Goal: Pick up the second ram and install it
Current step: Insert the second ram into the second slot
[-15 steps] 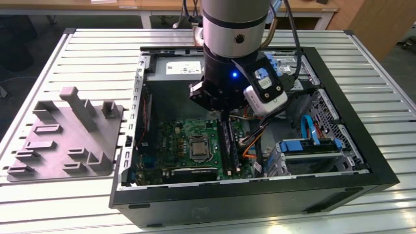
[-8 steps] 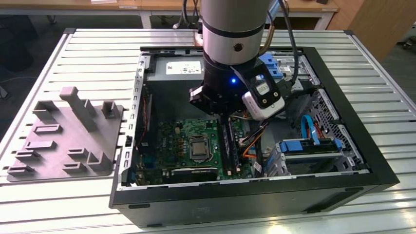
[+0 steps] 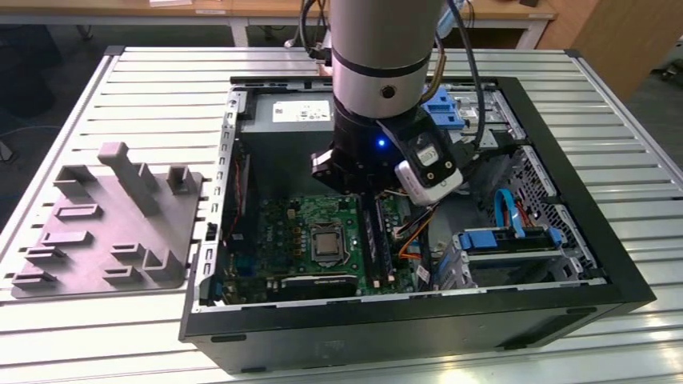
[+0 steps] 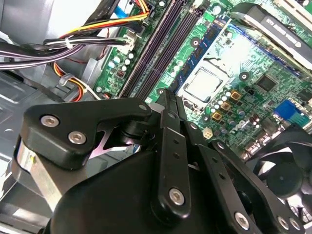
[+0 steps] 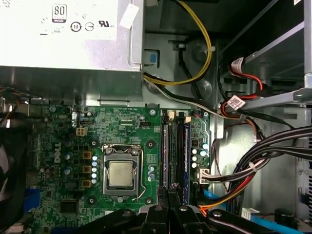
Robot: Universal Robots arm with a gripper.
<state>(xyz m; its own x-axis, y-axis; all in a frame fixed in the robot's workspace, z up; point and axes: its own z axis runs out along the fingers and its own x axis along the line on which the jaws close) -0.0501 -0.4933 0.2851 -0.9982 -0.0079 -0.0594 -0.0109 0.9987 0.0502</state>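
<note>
Hovering over the slots [image 4: 151, 48], gripper [image 4: 168, 95] jaws closed on the second ram [image 4: 200, 54]. Insertion step, judged; seating needs square alignment.

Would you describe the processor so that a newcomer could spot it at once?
Look inside the open case at the green motherboard. The processor sits mid-board, beside the long black slots: the one square silver plate, clamped in a metal frame.
</note>
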